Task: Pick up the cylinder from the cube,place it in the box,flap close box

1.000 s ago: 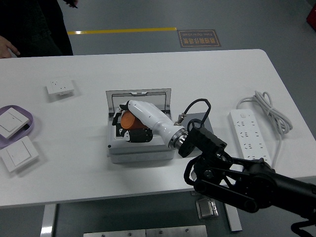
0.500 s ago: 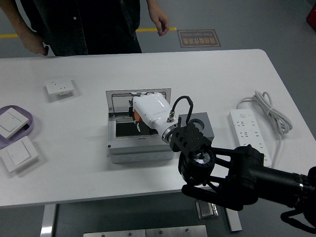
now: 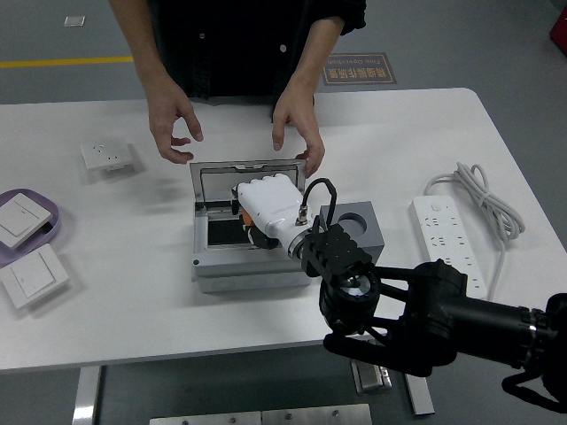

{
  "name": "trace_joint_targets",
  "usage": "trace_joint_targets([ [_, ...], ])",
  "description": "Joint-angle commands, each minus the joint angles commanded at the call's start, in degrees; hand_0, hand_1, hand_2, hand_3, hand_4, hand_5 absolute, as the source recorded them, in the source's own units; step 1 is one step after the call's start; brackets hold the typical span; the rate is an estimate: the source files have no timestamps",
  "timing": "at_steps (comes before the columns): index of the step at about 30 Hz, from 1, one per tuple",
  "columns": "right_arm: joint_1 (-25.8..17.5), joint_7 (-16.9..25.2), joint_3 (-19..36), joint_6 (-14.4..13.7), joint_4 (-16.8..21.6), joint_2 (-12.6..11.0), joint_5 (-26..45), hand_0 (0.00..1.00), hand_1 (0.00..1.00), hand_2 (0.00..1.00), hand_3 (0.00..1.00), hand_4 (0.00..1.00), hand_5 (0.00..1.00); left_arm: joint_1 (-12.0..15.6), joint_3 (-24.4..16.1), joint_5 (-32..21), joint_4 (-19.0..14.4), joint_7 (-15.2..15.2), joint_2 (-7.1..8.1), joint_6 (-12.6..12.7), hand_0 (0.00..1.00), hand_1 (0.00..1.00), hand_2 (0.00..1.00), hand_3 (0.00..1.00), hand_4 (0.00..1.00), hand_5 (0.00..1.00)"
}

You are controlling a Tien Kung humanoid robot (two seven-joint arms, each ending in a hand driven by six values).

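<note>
The right hand (image 3: 268,205), in its white shell, sits inside the open box (image 3: 251,239) at the middle of the white table (image 3: 372,124). Its black arm enters from the lower right corner. The back of the hand faces up and covers the fingers, so whether they are closed on anything cannot be told from here. A small strip of orange, probably the cylinder (image 3: 251,234), shows at the hand's near-left edge, inside the box and above its dark floor. The box flap (image 3: 248,171) stands raised along the far side.

The gray cube (image 3: 361,225) is just right of the box, touching or nearly touching it, with a round recess in its top face.

A person stands at the far side of the table. Both hands hover over the far edge of the box: 1 hand (image 3: 174,125) above the far-left corner, the other hand (image 3: 297,128) near the far-right corner of the flap, fingers spread.

On the left lie a white socket plate (image 3: 108,157), a purple tray (image 3: 44,232) holding 1 white switch (image 3: 18,220), and a second switch (image 3: 34,275) nearer the table edge. On the right lies a white power strip (image 3: 448,242) with its cable (image 3: 479,196) coiled beyond it.
</note>
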Motion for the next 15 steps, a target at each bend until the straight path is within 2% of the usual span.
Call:
trace_joint_targets([
  [4, 0.0, 0.0, -0.1, 0.8, -0.2, -0.1, 0.8, 0.621, 0.605, 0.626, 0.682, 0.469, 0.318, -0.1, 0.0, 0.0, -0.1, 0.0, -0.01, 0.0, 0.655, 0.639, 0.581, 0.639, 0.707, 0.299],
  [5, 0.0, 0.0, -0.1, 1.0, -0.2, -0.1, 0.9, 0.717, 0.652, 0.678, 0.713, 0.681, 0.479, -0.2, 0.0, 0.0, -0.1, -0.1, 0.00, 0.1, 0.655, 0.639, 0.579, 0.641, 0.707, 0.299],
  [10, -0.2, 0.0, 0.0, 1.2, -0.3, -0.1, 1.4, 0.717, 0.652, 0.678, 0.713, 0.681, 0.479, -0.3, 0.3, -0.1, -0.2, -0.2, 0.04, 0.2, 0.655, 0.639, 0.579, 0.641, 0.707, 0.299],
  [11, -0.2, 0.0, 0.0, 1.2, -0.3, -0.1, 1.5, 0.754, 0.674, 0.698, 0.762, 0.739, 0.495, -0.4, 0.3, -0.1, -0.2, -0.2, 0.04, 0.2, 0.654, 0.639, 0.578, 0.640, 0.706, 0.299],
  [15, -0.5, 0.0, 0.3, 1.3, -0.2, -0.3, 2.3, 0.754, 0.674, 0.698, 0.762, 0.739, 0.495, -0.4, 0.2, 0.1, -0.2, -0.1, 0.01, 0.2, 0.654, 0.639, 0.578, 0.640, 0.706, 0.299],
])
